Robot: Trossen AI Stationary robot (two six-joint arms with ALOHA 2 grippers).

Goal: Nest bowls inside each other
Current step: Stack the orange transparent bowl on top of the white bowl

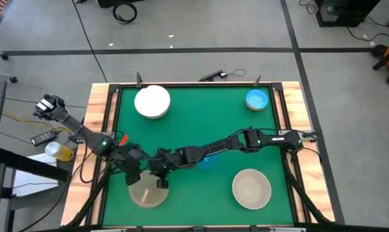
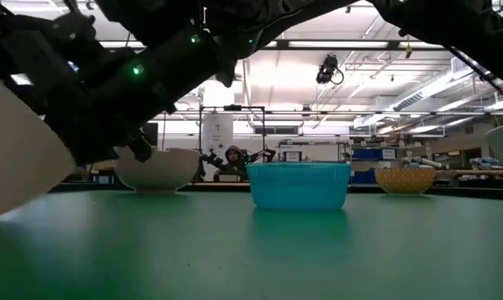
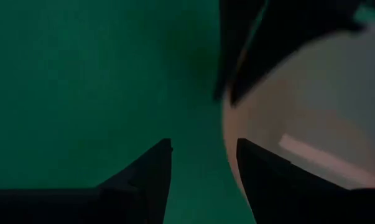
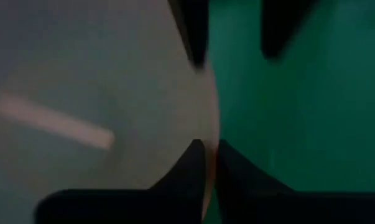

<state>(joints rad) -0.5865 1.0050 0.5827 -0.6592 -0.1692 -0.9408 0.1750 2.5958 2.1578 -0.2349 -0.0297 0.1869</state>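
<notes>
A beige bowl [image 1: 149,194] sits on the green table near its front left, with both grippers at its far rim. My right gripper [image 1: 162,183] reaches across from the right and is shut on that rim. My left gripper [image 3: 204,155] is open beside it. One of its fingers [image 3: 262,174] stands over the bowl's inside at the rim and the other over the table; whether it touches the bowl, I cannot tell. A blue bowl [image 1: 207,161] rests on its base under my right arm. A second beige bowl [image 1: 251,189] stands near right. My right gripper pinches the beige bowl's rim [image 4: 212,134], one finger [image 4: 190,165] inside the bowl and the other outside it. The fingers slant down onto the rim from the table's far right. Whether the bowl is raised off the table does not show.
A white bowl [image 1: 151,102] stands at the far left and another blue bowl [image 1: 257,99] at the far right. Raised black rails [image 1: 102,129] border the table. Open green surface lies in the middle and along the far side between the two far bowls.
</notes>
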